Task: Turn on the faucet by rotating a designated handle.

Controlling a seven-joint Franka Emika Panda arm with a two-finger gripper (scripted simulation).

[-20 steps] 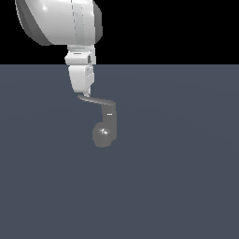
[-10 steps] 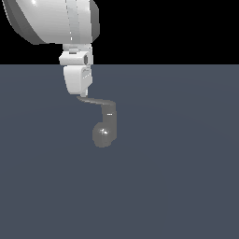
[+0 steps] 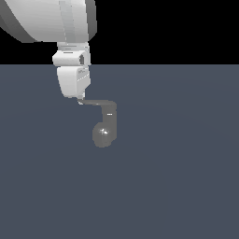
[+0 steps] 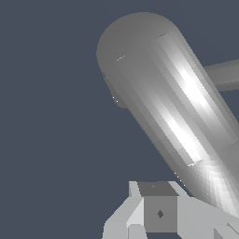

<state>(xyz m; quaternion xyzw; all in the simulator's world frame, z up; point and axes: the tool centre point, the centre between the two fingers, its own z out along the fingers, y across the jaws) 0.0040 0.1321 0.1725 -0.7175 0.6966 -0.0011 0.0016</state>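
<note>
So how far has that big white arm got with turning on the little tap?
Done: the white robot hand has reached the free tip of the thin grey lever handle on the small glossy grey faucet. In hand: making contact there, though a grip isn't visible. Left: swinging the handle round; it has only begun to turn.

The exterior view looks from off the arm, from a modest height and slightly downward, onto a flat slate-blue floor (image 3: pixel 177 177) that meets a black backdrop in a straight horizon across the upper part; it stands far enough back to take in the whole faucet (image 3: pixel 105 126) near the centre, while the arm (image 3: pixel 70 46) enters cropped from the top; the wrist view sits very near, so the faucet's post (image 4: pixel 168 107) fills most of the picture, with the gripper (image 4: pixel 158 212) cropped at one edge; both views share the faucet, the gripper and the floor.
</note>
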